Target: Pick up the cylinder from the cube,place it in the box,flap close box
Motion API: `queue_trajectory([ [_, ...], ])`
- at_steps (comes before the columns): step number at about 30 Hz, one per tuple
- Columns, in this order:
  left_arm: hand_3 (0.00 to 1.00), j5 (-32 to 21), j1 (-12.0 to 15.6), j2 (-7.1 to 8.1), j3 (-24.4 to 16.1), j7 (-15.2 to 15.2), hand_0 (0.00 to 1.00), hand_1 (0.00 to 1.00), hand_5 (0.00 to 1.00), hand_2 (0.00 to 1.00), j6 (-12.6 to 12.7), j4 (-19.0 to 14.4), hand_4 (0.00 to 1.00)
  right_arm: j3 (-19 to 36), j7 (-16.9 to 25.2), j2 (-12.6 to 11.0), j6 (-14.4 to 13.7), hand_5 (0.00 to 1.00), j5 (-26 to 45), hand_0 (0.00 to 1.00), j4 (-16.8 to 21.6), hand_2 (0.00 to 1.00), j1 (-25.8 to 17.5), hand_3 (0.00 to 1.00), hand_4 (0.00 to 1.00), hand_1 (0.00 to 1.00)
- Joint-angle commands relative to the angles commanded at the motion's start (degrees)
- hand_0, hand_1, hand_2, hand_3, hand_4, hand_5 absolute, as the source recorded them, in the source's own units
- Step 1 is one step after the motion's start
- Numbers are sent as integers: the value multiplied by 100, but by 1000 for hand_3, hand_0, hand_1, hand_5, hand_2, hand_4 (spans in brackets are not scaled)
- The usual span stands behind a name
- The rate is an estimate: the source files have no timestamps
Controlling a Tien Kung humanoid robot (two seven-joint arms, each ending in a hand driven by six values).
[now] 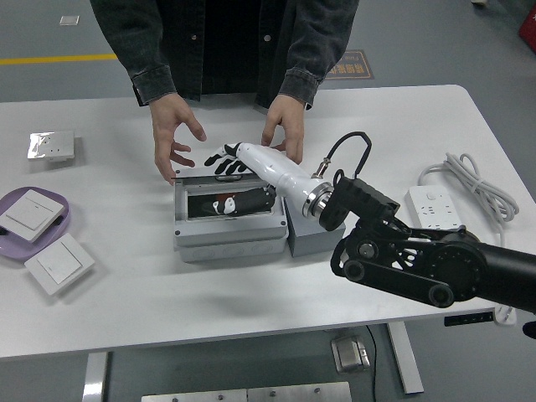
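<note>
Closing step: right hand (pixel 224 159), fingers spread flat, empty, swings raised flap (pixel 228 203) over towards box (pixel 228 235); next, seat fully.

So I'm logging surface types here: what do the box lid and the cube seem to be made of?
The box lid looks like clear glossy plastic. The cube, mostly hidden by the arm, looks matte grey, perhaps plastic or foam.
</note>
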Motion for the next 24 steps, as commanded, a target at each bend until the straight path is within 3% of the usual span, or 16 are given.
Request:
queue_trajectory([
  [10,610,-99,21,-20,89,-49,611,622,229,585,3,-10,679,151,273,-173,-27,394,788,565,22,645,-414,714,876,631],
  [15,610,-97,34,-17,72,-48,611,622,229,585,2,-1,679,737,403,-466,-75,398,1059,564,183,646,-604,719,871,631],
  [21,610,-123,89,-16,60,-53,611,621,229,585,3,8,679,1657,366,-872,-94,396,491,554,654,644,-1101,719,864,628],
  [24,610,-166,118,-15,76,-70,610,621,228,585,4,11,679,2137,526,-935,-121,412,375,554,738,639,-1440,712,863,623],
])
